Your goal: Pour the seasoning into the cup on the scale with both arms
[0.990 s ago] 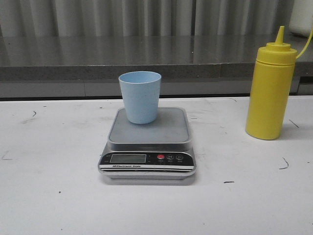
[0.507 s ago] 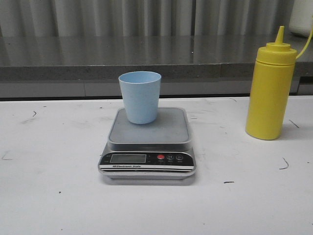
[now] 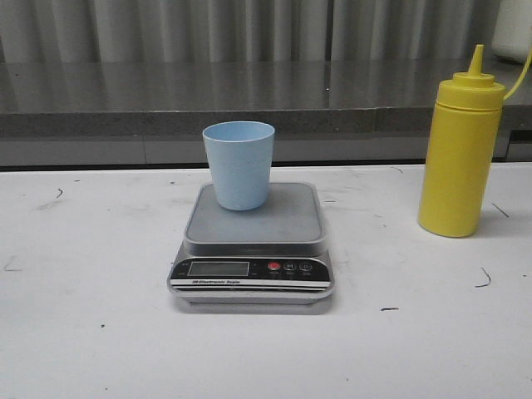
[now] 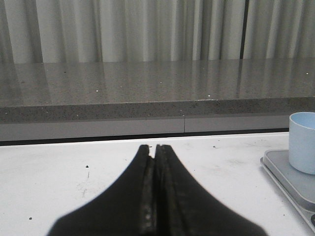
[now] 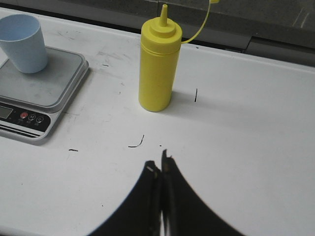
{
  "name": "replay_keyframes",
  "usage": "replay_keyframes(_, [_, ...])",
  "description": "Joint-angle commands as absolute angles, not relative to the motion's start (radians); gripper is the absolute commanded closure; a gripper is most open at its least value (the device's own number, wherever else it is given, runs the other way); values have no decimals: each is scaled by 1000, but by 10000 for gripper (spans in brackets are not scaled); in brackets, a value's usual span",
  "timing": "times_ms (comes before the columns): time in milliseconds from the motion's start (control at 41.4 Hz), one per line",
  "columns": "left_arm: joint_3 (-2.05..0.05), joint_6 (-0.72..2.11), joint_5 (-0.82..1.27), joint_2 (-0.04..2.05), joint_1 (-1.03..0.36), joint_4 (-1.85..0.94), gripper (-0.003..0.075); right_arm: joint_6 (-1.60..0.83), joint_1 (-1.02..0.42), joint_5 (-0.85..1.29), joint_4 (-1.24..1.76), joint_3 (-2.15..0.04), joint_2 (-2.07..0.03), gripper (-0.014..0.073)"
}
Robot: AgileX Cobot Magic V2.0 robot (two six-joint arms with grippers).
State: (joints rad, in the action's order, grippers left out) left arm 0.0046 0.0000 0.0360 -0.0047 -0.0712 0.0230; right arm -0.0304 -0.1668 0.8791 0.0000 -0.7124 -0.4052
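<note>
From the front, the scale (image 3: 252,245) sits on the white surface (image 3: 83,332) near the middle, its black panel and display facing the camera, with one red button and two dark ones beside the display. The pale blue cup (image 3: 238,165) stands upright on the silver platform, toward its far left part. Well apart to the right, the yellow seasoning bottle (image 3: 460,154) stands upright on the surface, nozzle cap on, its thin yellow strap curving off past the picture's edge. A grey stone ledge (image 3: 249,100) and a pale curtain (image 3: 249,25) run behind. Neither arm shows in this view.

In the left wrist view, the left hand (image 4: 152,146) hovers over bare surface with its two black fingers pressed together, nothing between them. The cup (image 4: 303,141) and a corner of the scale (image 4: 290,177) show at the edge of the picture, well apart from the fingertips.

In the right wrist view, the right hand (image 5: 158,161) is likewise pressed together and holds nothing. It hangs above the surface, near the seasoning bottle (image 5: 157,66) but clear of it. To the left of the bottle are the scale (image 5: 42,93) and the cup (image 5: 25,43) on its platform. A few short dark scuff marks (image 5: 136,144) lie on the surface between the hand and the bottle.
</note>
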Motion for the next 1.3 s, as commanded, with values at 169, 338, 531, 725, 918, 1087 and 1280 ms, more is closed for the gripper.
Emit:
replay_keyframes(169, [28, -8, -54, -22, -70, 15, 740, -37, -165, 807, -7, -746, -411, 660])
replay_keyframes(338, [28, -8, -54, -22, -70, 15, 740, -37, -165, 807, -7, -746, -411, 660])
replay_keyframes(531, [28, -8, -56, -22, -70, -18, 740, -37, -165, 807, -7, -746, -411, 660])
replay_keyframes(725, [28, -8, -47, -22, -70, -62, 740, -37, -165, 807, -7, -746, -411, 660])
replay_keyframes(918, [28, -8, -47, -22, -70, -62, 740, -37, -165, 807, -7, -746, -411, 660])
replay_keyframes(1087, [28, -8, -47, -22, -70, -62, 740, -37, -165, 807, -7, -746, -411, 660])
replay_keyframes(1280, [28, -8, -47, -22, -70, -62, 740, -37, -165, 807, -7, -746, -411, 660])
